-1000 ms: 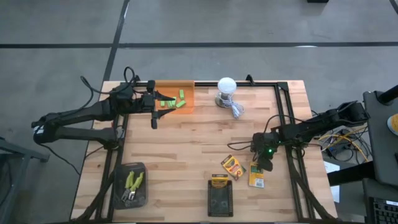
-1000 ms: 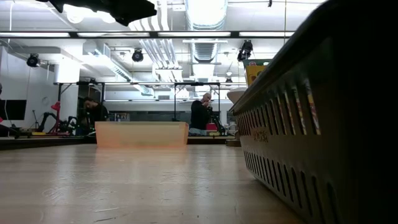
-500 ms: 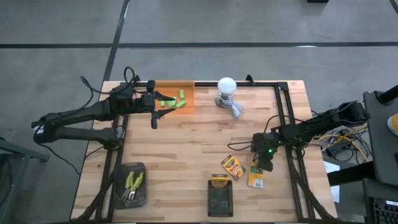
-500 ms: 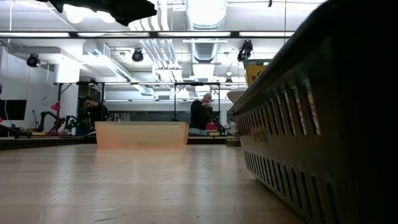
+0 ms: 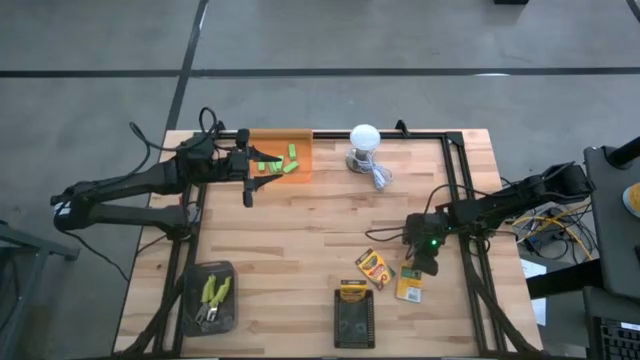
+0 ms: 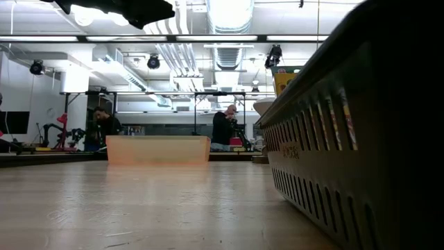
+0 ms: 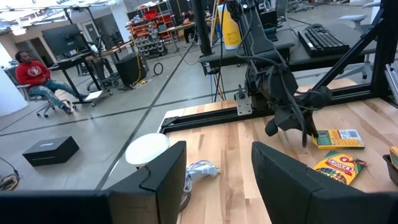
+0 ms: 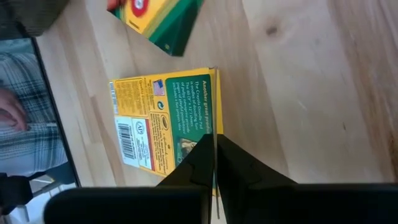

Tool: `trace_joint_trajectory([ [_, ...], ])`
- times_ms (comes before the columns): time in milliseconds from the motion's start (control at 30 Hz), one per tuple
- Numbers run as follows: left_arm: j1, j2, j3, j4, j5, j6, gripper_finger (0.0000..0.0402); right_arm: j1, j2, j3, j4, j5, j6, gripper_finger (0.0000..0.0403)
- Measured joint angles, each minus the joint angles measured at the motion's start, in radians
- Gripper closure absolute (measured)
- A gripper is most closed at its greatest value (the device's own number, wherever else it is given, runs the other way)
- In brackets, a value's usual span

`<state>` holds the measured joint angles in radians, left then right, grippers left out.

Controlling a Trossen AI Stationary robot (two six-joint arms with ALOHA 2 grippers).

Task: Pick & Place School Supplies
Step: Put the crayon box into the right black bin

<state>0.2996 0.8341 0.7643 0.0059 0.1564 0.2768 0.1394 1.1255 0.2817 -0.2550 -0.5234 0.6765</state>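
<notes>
My right gripper is shut at the near right, on a yellow-and-green crayon box that lies printed back up on the table. A second crayon box lies flat just left of it. A third rests on the far end of a black basket. Green blocks lie in the orange bin at the far left. Beside that bin my left gripper hangs level and open, holding nothing. A pair of green-handled pliers lies in a black tray. My right gripper has its two fingers closed together over one short edge of the crayon box, near a corner. It comes slanting down from the table's right side. The fingers hide how much of the edge sits between them. The box lies on the table.
A white bulb with its cable stands at the far middle. Black frame rails run along the table's right and left sides. The black basket's wall fills the low view's right. A person in a plaid shirt shows beyond the table edge.
The crayon box at my right gripper has slid a little toward the table's near edge and turned slightly. Both arms have kept their places.
</notes>
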Motion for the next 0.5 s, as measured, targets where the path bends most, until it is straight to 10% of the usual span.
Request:
trace_joint_trajectory([
  [500, 0.0, 0.0, 0.0, 0.0, 0.0, 0.0, 0.0213, 0.0, -0.007, 0.055, -0.004, 0.003, 0.001, 0.0395],
])
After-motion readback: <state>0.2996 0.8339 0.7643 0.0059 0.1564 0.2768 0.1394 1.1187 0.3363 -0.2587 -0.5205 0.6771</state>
